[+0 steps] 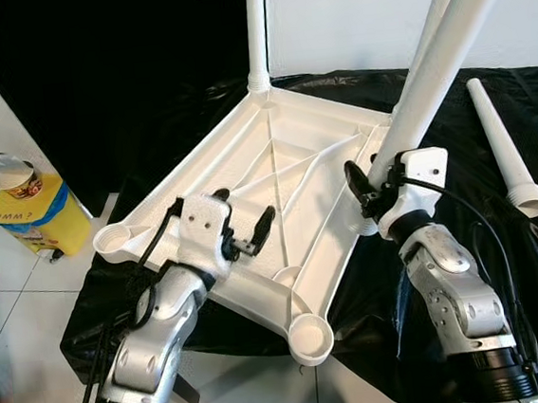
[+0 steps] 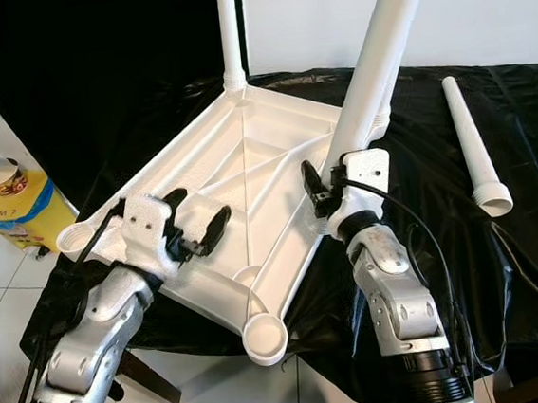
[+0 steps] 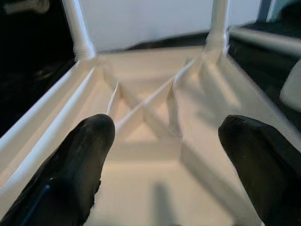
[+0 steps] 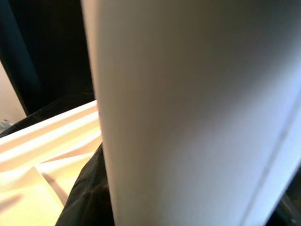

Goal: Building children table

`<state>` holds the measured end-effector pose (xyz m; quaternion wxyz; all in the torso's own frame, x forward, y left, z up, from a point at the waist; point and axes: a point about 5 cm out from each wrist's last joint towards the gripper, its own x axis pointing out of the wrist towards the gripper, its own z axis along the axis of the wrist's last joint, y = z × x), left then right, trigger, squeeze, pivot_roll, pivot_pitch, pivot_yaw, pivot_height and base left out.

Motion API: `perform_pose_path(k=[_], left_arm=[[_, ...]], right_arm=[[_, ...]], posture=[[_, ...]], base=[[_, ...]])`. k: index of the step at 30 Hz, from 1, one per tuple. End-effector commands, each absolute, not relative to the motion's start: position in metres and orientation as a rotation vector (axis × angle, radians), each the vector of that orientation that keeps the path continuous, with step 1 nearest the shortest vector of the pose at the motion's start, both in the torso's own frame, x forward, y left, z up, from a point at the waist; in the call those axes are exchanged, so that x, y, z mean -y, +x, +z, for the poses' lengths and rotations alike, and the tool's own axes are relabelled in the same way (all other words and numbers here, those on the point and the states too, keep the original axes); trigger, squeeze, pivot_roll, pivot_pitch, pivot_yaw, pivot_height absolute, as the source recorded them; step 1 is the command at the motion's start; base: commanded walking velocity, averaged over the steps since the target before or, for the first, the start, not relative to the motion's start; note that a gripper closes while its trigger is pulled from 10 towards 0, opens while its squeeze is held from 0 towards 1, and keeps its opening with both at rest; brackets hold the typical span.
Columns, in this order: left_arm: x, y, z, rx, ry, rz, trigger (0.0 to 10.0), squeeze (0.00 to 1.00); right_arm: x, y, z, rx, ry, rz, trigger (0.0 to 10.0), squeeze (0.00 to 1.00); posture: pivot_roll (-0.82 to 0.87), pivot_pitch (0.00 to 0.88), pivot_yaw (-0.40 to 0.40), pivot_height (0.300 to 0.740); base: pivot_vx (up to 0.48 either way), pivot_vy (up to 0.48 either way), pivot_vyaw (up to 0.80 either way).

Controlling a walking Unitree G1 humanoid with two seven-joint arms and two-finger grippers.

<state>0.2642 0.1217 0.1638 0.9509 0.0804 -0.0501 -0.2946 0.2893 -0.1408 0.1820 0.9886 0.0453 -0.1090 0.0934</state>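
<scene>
At frame centre, the right gripper (image 2: 323,189) clamps a leg (image 2: 370,63) to seat it in the upturned tabletop (image 1: 246,156) (two sockets lack legs), while the left gripper (image 1: 245,225), fingers spread and empty, hovers lower left.

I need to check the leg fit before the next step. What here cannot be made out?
- Held leg: top cut off by the left eye view's edge.
- Its seating in the tabletop corner: hidden behind the right tool.
- Yellow box print: too small to read.

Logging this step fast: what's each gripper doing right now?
Left gripper: open, empty, over the upturned tabletop.
Right gripper: shut on the white table leg.
</scene>
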Motion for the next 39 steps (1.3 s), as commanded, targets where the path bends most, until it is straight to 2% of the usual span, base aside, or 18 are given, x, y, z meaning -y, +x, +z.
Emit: perform_pose_path(k=[1,9,23,29,39], left_arm=[[-0.114,0.256,0.165,0.111,0.185,-0.790,10.0,0.00],[-0.121,0.241,0.160,0.090,0.252,-0.913,10.0,0.00],[-0.126,0.236,0.137,0.012,0.541,-1.043,10.0,0.00],[-0.131,0.241,0.131,-0.004,0.629,-1.047,10.0,0.00],[-0.126,0.271,0.124,-0.008,0.765,-0.896,10.0,0.00]], right_arm=[[0.143,0.287,0.185,0.243,0.087,0.189,10.0,0.00],[0.147,0.285,0.186,0.260,0.076,0.180,10.0,0.00],[0.164,0.280,0.189,0.283,0.019,0.145,10.0,0.00],[0.165,0.279,0.189,0.284,0.013,0.139,10.0,0.00],[0.162,0.282,0.191,0.291,0.018,0.145,10.0,0.00]], posture=[[0.01,0.046,-0.053,0.740],[0.00,0.058,-0.050,0.740],[-0.04,0.069,-0.022,0.740],[-0.04,0.067,-0.021,0.740],[-0.03,0.065,-0.022,0.740]], base=[[0.000,0.000,0.00],[0.000,0.000,0.00],[0.000,0.000,0.00],[0.000,0.000,0.00],[0.000,0.000,0.00]])
